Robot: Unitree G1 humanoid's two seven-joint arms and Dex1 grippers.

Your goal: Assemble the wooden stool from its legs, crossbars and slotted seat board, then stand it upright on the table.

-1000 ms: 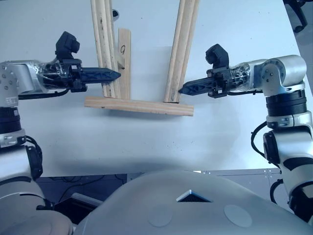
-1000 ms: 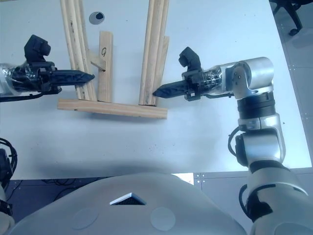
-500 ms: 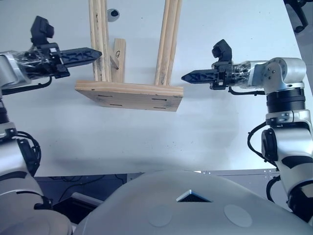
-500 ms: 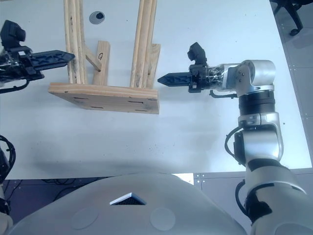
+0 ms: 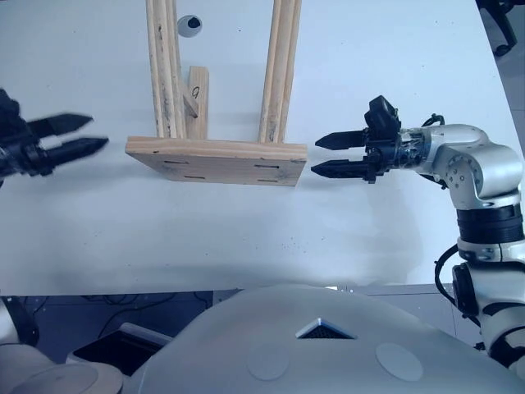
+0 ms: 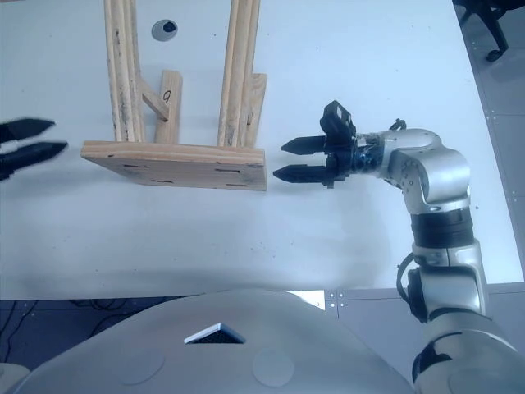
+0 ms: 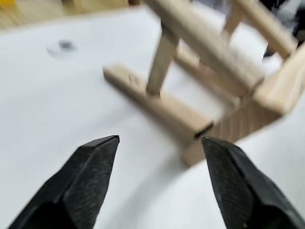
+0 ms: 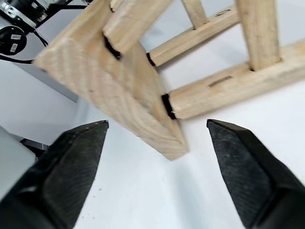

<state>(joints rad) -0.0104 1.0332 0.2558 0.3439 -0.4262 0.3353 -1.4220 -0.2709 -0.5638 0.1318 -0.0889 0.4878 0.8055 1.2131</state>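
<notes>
Between the spread jaws the stool (image 5: 277, 90) lies on its side, legs (image 5: 164, 74) pointing away, right jaws just beside the seat (image 5: 217, 161), left jaws farther off.

Passing room on the table (image 5: 246, 230) flanks the stool (image 5: 217, 160); its legs (image 5: 279, 74) bar the middle.

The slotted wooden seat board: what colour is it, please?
The seat board is pale unpainted wood with dark slots, clearest in the right wrist view.

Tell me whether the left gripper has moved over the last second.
Yes. The left gripper has pulled back to the robot's left, away from the dark round spot, and opened.
</notes>
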